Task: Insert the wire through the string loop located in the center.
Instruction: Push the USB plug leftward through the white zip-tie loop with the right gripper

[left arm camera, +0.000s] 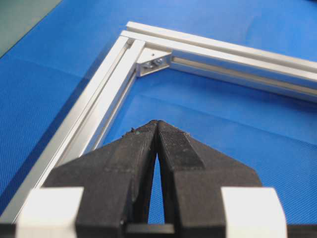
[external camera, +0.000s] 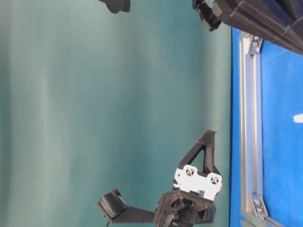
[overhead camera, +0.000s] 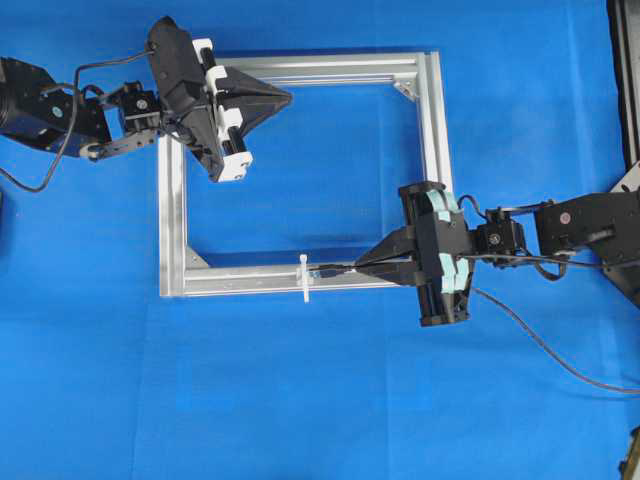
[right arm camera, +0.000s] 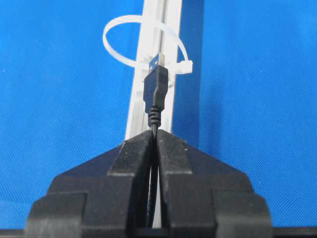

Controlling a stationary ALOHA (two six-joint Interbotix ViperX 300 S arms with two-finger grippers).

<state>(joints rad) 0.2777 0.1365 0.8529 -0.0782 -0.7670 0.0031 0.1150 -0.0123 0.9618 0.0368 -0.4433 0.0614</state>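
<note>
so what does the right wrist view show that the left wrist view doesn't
Only the right wrist view shows the right end effector shut on the wire, its plug tip reaching the string loop on a frame rail.

Only the left wrist view shows the left end effector, shut and empty, facing a bracketed corner of the aluminium frame.

Both show the blue cloth and silver frame rail.
</note>
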